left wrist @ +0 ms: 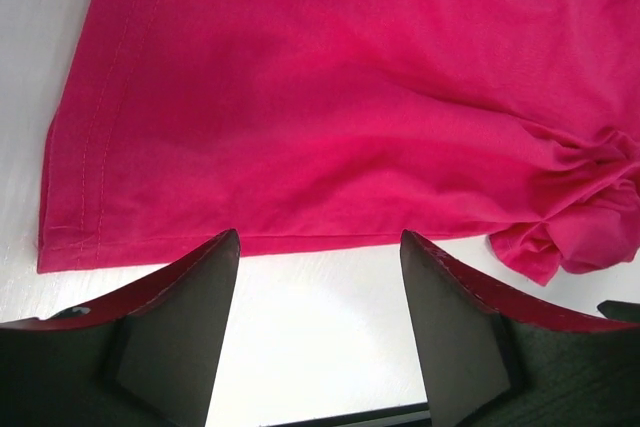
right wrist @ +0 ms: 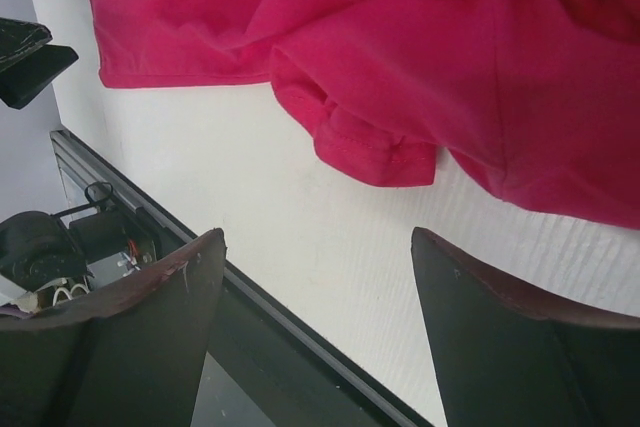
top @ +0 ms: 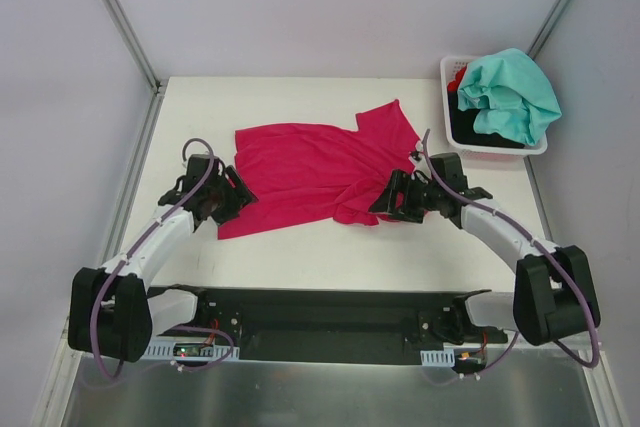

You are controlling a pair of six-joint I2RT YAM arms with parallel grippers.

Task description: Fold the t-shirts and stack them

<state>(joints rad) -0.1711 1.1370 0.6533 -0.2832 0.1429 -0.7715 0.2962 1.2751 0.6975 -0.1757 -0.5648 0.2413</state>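
magenta-pink cloth t-shirt (top: 320, 172) lies spread but rumpled across the middle of the white table (top: 300, 252), one sleeve reaching toward the upper right. the left end effector (top: 232, 197) sits at the shirt's lower left corner, its jaws apart, the stitched hem just beyond the tips and nothing between them. the right end effector (top: 392, 197) is at the bunched lower right edge, jaws likewise apart over bare table. at upper right, a white plastic basket (top: 497, 152) holds a teal-mint shirt (top: 512, 92) draped over black cloth (top: 468, 127) and red cloth (top: 460, 75).
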